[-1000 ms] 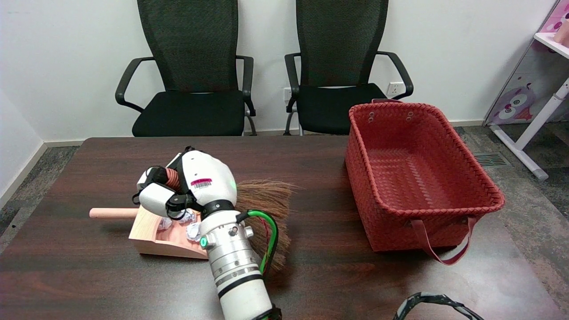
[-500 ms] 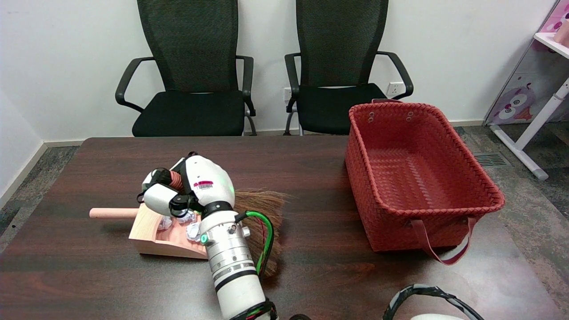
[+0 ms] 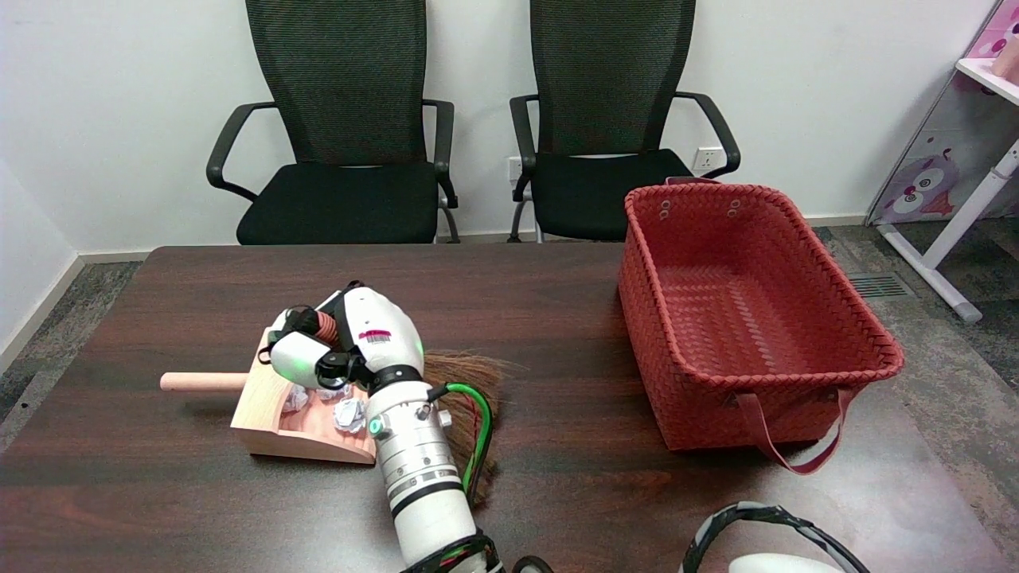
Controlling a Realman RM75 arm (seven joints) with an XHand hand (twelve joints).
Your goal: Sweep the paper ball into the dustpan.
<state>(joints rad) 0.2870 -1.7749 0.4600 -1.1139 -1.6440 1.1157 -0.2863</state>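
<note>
A wooden dustpan point(image 3: 271, 418) with a pink handle lies on the left part of the dark table. Crumpled white paper balls point(image 3: 348, 414) sit inside it, partly covered by my hand. My left hand point(image 3: 342, 350) hovers over the pan's open right side and grips the handle of a small brown broom point(image 3: 470, 382); the coiled handle end shows between the curled fingers. The bristles fan out to the right of my forearm, resting on the table beside the pan's mouth.
A large red woven basket point(image 3: 804, 350) stands at the table's right side, its strap hanging over the front. Two black office chairs point(image 3: 350, 159) stand behind the table. A black cable loop point(image 3: 756, 517) shows at the lower right edge.
My left hand and forearm have shifted slightly right and nearer, drawing the broom with them; the bristles have pulled in closer to the arm. The dustpan and paper balls have stayed put.
</note>
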